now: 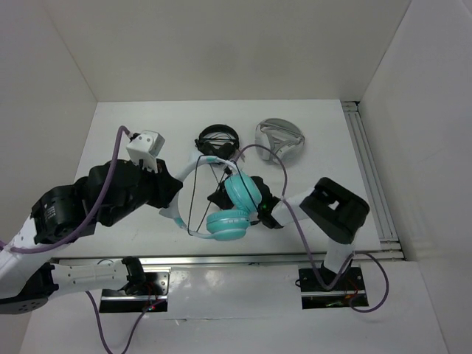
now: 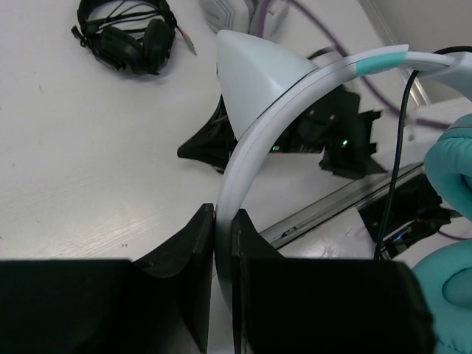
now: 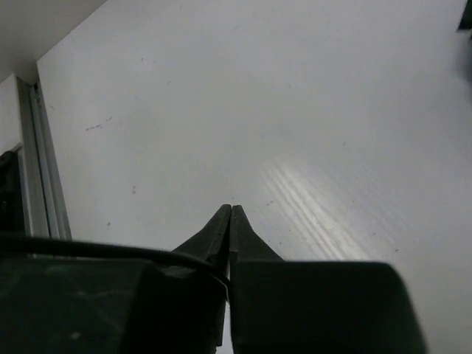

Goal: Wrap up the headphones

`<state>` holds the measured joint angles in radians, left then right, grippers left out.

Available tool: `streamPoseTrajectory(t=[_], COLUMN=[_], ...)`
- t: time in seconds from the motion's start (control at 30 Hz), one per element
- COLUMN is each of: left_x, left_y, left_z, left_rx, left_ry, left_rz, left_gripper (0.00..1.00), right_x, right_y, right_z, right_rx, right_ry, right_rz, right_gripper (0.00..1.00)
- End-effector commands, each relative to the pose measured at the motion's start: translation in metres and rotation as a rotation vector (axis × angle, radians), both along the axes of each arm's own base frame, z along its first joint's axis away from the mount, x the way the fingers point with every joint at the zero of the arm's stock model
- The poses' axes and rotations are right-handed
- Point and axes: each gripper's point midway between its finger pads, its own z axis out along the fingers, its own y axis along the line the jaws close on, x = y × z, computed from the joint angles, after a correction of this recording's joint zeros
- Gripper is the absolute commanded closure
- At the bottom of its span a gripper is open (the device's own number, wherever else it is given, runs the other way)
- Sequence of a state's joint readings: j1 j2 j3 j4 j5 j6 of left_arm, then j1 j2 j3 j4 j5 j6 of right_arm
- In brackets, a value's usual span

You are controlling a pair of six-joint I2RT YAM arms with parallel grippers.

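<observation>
The headphones (image 1: 243, 193) hang tilted above the table, with two teal ear cups (image 1: 227, 223) and a pale headband (image 1: 190, 171). My left gripper (image 1: 171, 198) is shut on that headband (image 2: 243, 147), just below its cat-ear point (image 2: 258, 74). A thin black cable (image 1: 193, 203) loops down under the band and runs past the cups (image 2: 398, 147). My right gripper (image 1: 215, 198) sits beneath the headphones. In the right wrist view its jaws (image 3: 231, 209) are pressed together, and the cable (image 3: 110, 251) runs in between them near their base.
All-black headphones (image 1: 217, 139) and grey-white headphones (image 1: 282, 139) lie at the back of the table. A metal rail (image 1: 369, 173) runs along the right edge, another along the front (image 1: 221, 259). White walls enclose the table on three sides.
</observation>
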<state>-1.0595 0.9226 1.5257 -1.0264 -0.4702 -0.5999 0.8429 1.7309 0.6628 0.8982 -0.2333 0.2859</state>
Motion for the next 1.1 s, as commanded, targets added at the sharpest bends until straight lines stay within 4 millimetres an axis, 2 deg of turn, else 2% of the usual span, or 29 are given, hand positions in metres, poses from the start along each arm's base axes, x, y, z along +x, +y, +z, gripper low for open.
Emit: streamPoseTrajectory(t=[0.0,0.03,0.17,0.23,0.33,0.37,0.43,0.47,0.5,0.53,0.57,0.6,0.63,0.67,0.7,0.73,0.77,0.8,0.87,0.9,0.93,1.0,1.03,1.07], left_x=[0.007,0.008,0.009,0.007,0.009,0.006,0.005,0.001,-0.002,-0.004,-0.008,-0.011,-0.014,-0.017,-0.02,-0.022,-0.026,-0.029,-0.033,-0.037,-0.038,-0.043,-0.045,-0.046], left_y=[0.004,0.001,0.013,0.018,0.02,0.017,0.009,0.006,0.004,0.004,0.0,0.001,0.007,0.012,0.016,0.021,0.026,0.029,0.032,0.035,0.034,0.036,0.03,0.026], left_z=[0.05,0.048,0.051,0.052,0.057,0.051,0.042,0.035,0.028,0.02,0.006,-0.003,-0.019,-0.025,-0.027,-0.032,-0.038,-0.035,-0.035,-0.036,-0.036,-0.029,-0.026,-0.025], left_rx=[-0.18,-0.178,-0.176,-0.181,-0.166,-0.143,-0.086,-0.066,-0.038,-0.017,0.015,0.046,0.098,0.118,0.122,0.133,0.147,0.127,0.122,0.121,0.119,0.083,0.069,0.061], left_ry=[-0.058,-0.048,-0.058,-0.059,-0.073,-0.049,-0.029,-0.01,0.005,0.025,0.059,0.075,0.114,0.126,0.137,0.151,0.167,0.162,0.173,0.179,0.184,0.169,0.168,0.167], left_rz=[0.088,0.092,0.131,0.144,0.145,0.122,0.083,0.049,0.026,0.012,-0.012,-0.025,-0.018,-0.018,-0.012,-0.006,-0.001,-0.009,-0.011,-0.019,-0.026,-0.051,-0.082,-0.104], left_gripper=[1.0,1.0,1.0,1.0,1.0,1.0,1.0,1.0,1.0,1.0,1.0,1.0,1.0,1.0,1.0,1.0,1.0,1.0,1.0,1.0,1.0,1.0,1.0,1.0], right_x=[-0.003,-0.001,0.006,0.004,0.008,0.01,0.027,0.034,0.042,0.058,0.067,0.07,0.084,0.091,0.095,0.099,0.112,0.115,0.126,0.127,0.127,0.125,0.126,0.121], right_y=[0.016,0.019,0.016,0.014,0.009,0.005,-0.011,-0.014,-0.029,-0.043,-0.053,-0.066,-0.082,-0.093,-0.105,-0.114,-0.136,-0.146,-0.167,-0.171,-0.174,-0.169,-0.169,-0.158], right_z=[0.006,0.006,-0.016,-0.02,-0.017,-0.015,-0.009,0.016,0.009,0.02,0.047,0.044,0.057,0.067,0.087,0.091,0.099,0.11,0.115,0.124,0.119,0.122,0.118,0.114], right_rx=[0.146,0.157,0.129,0.122,0.119,0.094,0.052,0.072,0.015,0.018,0.045,0.014,0.016,0.017,0.039,0.031,0.036,0.052,0.055,0.066,0.052,0.05,0.044,0.032], right_ry=[-0.004,-0.003,0.029,0.035,0.031,0.034,0.007,-0.026,-0.009,-0.016,-0.054,-0.031,-0.049,-0.062,-0.083,-0.074,-0.079,-0.076,-0.075,-0.086,-0.069,-0.074,-0.067,-0.067], right_rz=[0.034,0.034,-0.012,-0.013,-0.052,-0.071,-0.17,-0.207,-0.26,-0.322,-0.353,-0.378,-0.422,-0.447,-0.473,-0.483,-0.53,-0.544,-0.565,-0.566,-0.565,-0.535,-0.535,-0.512], right_gripper=[0.99,1.0,1.0,1.0,1.0,1.0,1.0,1.0,1.0,1.0,1.0,1.0,1.0,1.0,1.0,1.0,1.0,1.0,1.0,1.0,1.0,1.0,1.0,1.0])
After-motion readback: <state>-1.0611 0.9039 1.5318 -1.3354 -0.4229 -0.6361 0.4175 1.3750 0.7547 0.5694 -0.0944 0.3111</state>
